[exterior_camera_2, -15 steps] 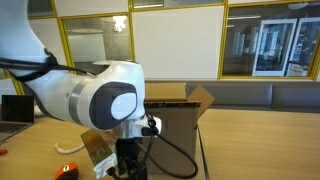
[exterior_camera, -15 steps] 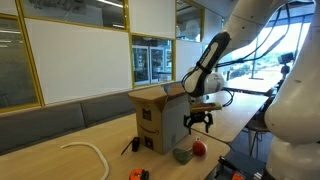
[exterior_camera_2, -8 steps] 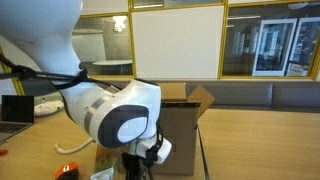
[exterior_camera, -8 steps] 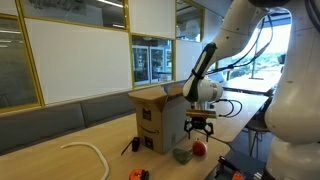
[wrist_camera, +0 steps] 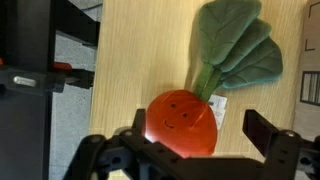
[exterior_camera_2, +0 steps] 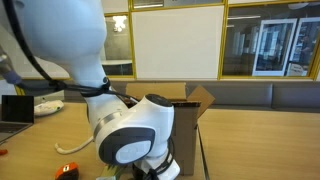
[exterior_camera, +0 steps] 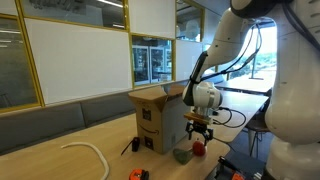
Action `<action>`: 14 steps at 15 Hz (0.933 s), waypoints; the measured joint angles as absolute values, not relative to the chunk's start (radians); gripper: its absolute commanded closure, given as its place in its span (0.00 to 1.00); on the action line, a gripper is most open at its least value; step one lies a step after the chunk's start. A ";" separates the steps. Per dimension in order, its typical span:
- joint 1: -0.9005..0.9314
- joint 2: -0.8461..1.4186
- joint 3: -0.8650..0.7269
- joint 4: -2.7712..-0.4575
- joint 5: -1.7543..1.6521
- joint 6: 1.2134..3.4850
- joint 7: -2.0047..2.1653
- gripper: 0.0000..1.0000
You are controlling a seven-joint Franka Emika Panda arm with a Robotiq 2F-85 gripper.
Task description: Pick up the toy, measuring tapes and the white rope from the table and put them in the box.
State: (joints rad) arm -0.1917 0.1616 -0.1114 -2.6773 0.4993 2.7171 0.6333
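The box (exterior_camera: pixel 156 117) carries a dark printed mark on the side facing the camera in an exterior view, too small to read. In the wrist view a white tag (wrist_camera: pixel 219 107) sits where the toy's (wrist_camera: pixel 182 122) red body meets its green leaves; no writing on it can be made out. The red body bears a drawn smiling face.

In an exterior view the arm (exterior_camera: pixel 212 62) comes in from the upper right of the frame, folds down beside the box, and ends with the wrist pointing straight at the bench (exterior_camera: pixel 60 165). The pincer (exterior_camera: pixel 198 127) hangs just above the toy (exterior_camera: pixel 197 148), right of centre in the frame. In an exterior view the arm's (exterior_camera_2: pixel 110 90) pale casing fills the left and middle of the frame, with the open box (exterior_camera_2: pixel 190 108) behind it.

The wrist view shows the pincer (wrist_camera: pixel 190 146) spread wide, its dark fingers (wrist_camera: pixel 278 138) at the lower edge of the frame on either side of the red body, holding nothing. The toy lies flat on the bench (wrist_camera: pixel 120 70), leaves towards the upper right of the frame, close beside the box.

The white rope (exterior_camera: pixel 90 152) curves across the bench at the lower left of the frame, well apart from the box. An orange tape (exterior_camera: pixel 137 174) lies at the bottom edge.
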 measured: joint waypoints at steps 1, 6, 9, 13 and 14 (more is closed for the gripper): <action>-0.189 0.182 -0.111 -2.670 0.510 2.729 0.648 0.00; -0.168 0.277 -0.120 -2.634 0.513 2.767 0.732 0.00; -0.159 0.314 -0.127 -2.618 0.513 2.776 0.763 0.00; -0.148 0.346 -0.141 -2.603 0.511 2.777 0.783 0.42; -0.145 0.352 -0.144 -2.600 0.511 2.777 0.785 0.51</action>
State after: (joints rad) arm -0.1454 0.3519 -0.1441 -2.5996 0.5107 2.7774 0.7845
